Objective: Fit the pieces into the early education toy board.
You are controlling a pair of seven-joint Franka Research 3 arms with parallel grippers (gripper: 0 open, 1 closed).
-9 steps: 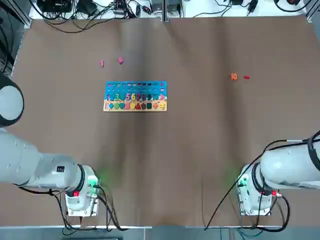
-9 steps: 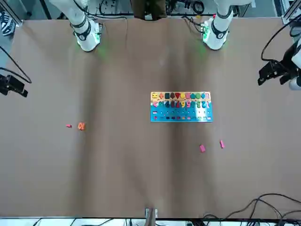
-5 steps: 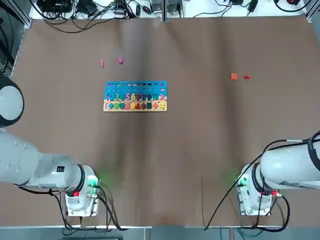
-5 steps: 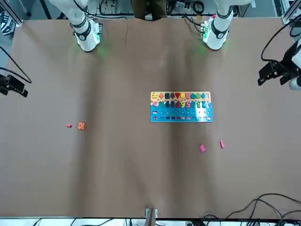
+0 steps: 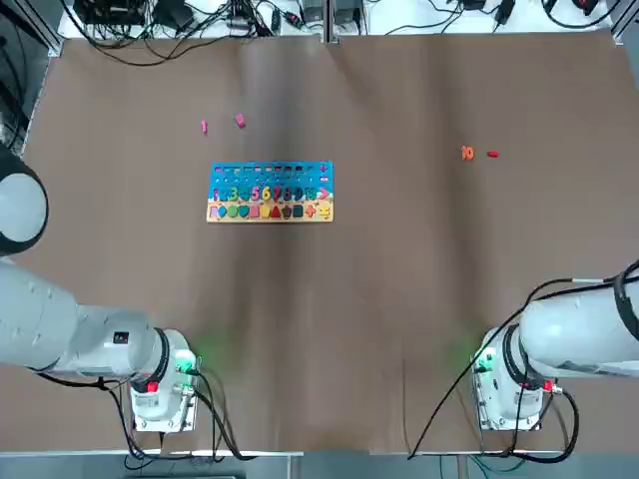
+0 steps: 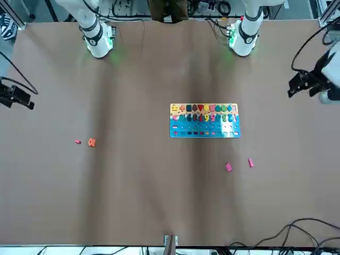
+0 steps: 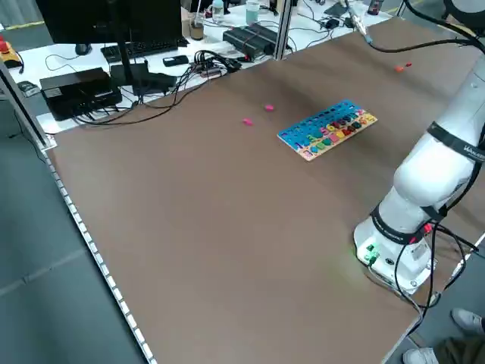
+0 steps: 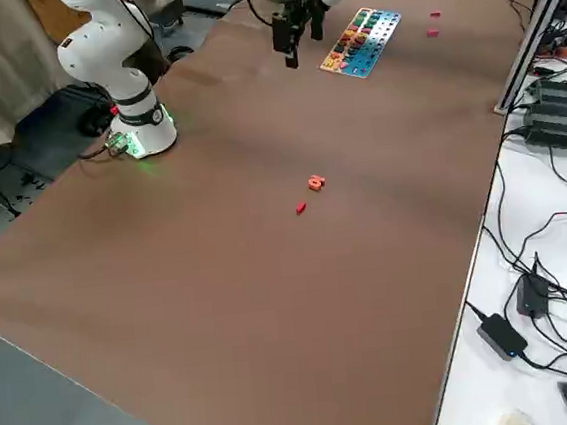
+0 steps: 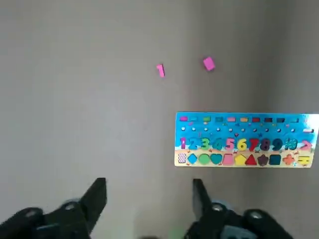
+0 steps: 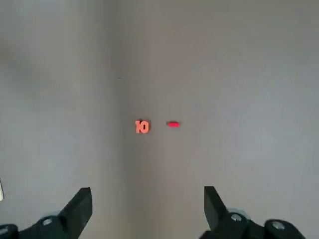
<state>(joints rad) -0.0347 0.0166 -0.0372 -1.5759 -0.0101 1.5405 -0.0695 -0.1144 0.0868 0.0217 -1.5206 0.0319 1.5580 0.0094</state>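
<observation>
Since the earlier frames, the left gripper (image 9: 149, 199) at the front view's right edge has shifted slightly; no object on the bench (image 5: 399, 329) has moved. Its fingers stand apart with nothing between them. The right gripper (image 10: 148, 206) is spread wide and empty.

The early education toy board (image 5: 270, 192) lies flat on the left half of the bench. Two pink pieces (image 5: 240, 121) rest just beyond its far edge. The orange "10" (image 5: 466, 153) and a small red piece (image 5: 492, 154) lie close together on the right half.

Step in hand: none of the four pieces is fitted; both arms hover high over their own pieces. The next move probably calls for lowering a gripper onto one piece and pinching it precisely, since each is very small.
</observation>
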